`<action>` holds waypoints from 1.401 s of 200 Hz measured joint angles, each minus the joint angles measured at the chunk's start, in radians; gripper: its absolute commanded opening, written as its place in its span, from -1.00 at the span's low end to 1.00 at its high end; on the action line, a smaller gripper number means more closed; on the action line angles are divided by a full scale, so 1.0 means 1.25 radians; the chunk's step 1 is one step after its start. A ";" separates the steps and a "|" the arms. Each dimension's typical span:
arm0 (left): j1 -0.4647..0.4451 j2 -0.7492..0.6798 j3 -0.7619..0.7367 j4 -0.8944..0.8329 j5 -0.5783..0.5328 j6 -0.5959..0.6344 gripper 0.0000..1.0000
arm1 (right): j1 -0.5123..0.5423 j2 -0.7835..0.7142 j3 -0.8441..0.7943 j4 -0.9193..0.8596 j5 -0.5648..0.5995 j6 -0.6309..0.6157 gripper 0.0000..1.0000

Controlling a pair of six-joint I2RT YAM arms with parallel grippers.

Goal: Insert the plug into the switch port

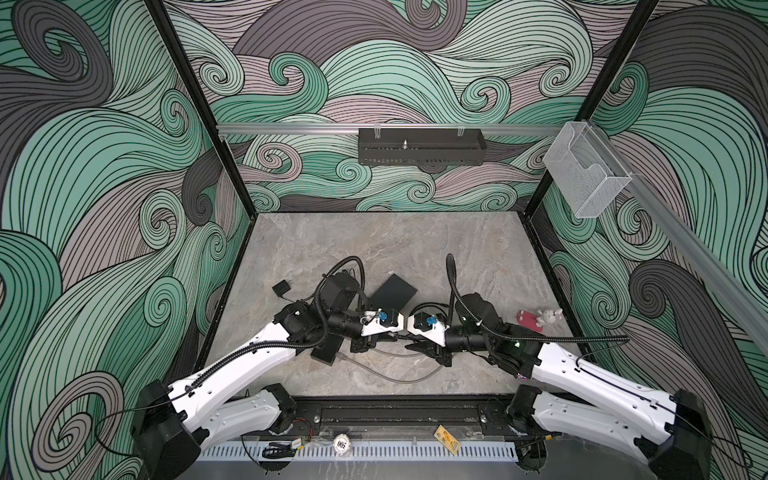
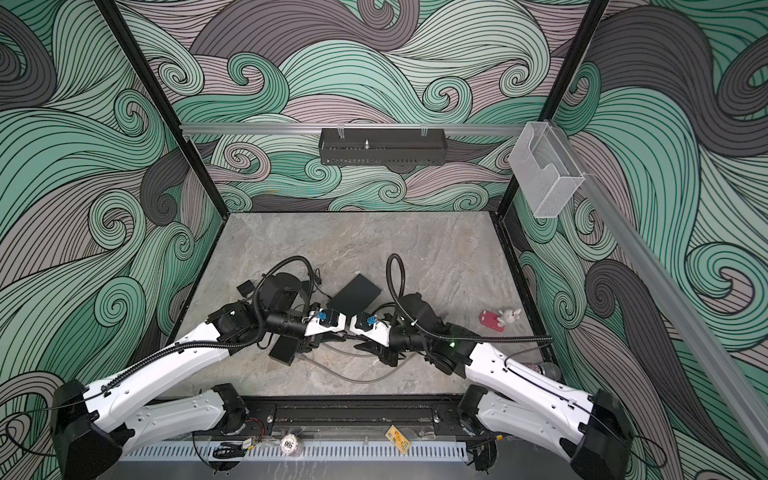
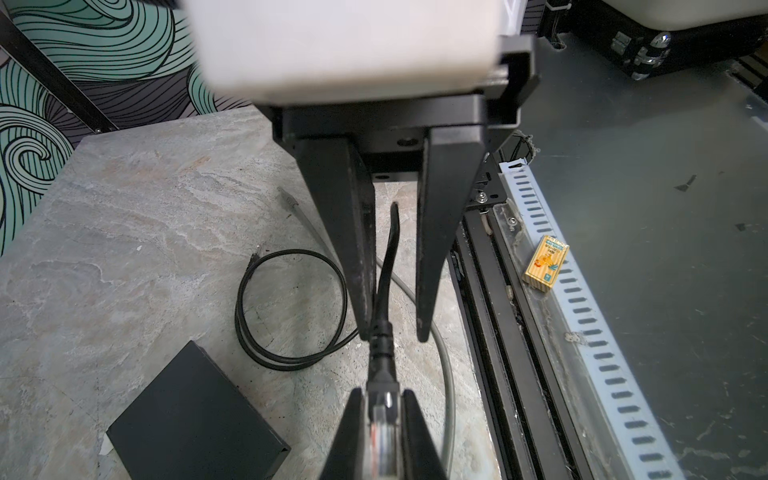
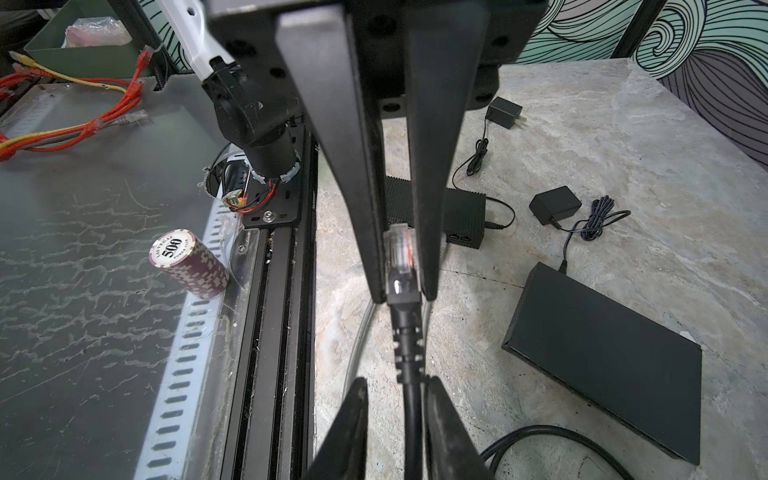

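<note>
The clear plug (image 3: 384, 419) on a black cable (image 3: 291, 307) is pinched between the fingers of my left gripper (image 3: 384, 395), which is shut on it well above the table. My right gripper (image 4: 397, 380) faces it tip to tip. Its jaws stand open around the cable just behind the plug's boot, with the cable against one finger and a gap to the other. The plug (image 4: 400, 249) points toward the ribbed black switch (image 4: 465, 205), whose ports (image 4: 461, 238) show on its end face. In both top views the left gripper (image 1: 395, 336) and right gripper (image 1: 411, 343) meet near the table's front middle.
A flat black box (image 4: 602, 353) lies beside the grippers. Two power adapters (image 4: 555, 203) (image 4: 505, 112) lie with their thin leads to the left of it. A grey cable (image 3: 449, 374) curves along the front. A poker chip stack (image 4: 189, 266) stands on the front rail, and a pink and white toy (image 1: 538, 320) sits at the right.
</note>
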 measured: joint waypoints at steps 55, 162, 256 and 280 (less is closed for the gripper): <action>0.000 0.000 0.000 0.000 0.001 0.000 -0.97 | 0.000 0.002 0.001 0.027 0.004 0.004 -0.49; 0.000 0.000 0.000 0.007 0.010 0.000 -0.97 | 0.000 0.010 0.001 0.054 -0.010 0.023 -0.63; 0.000 0.000 0.000 0.006 0.013 0.000 -0.97 | 0.001 0.010 0.001 0.064 -0.013 0.030 -0.70; 0.000 0.000 0.000 0.006 0.013 0.000 -0.93 | 0.001 0.010 0.001 0.064 -0.017 0.030 -0.98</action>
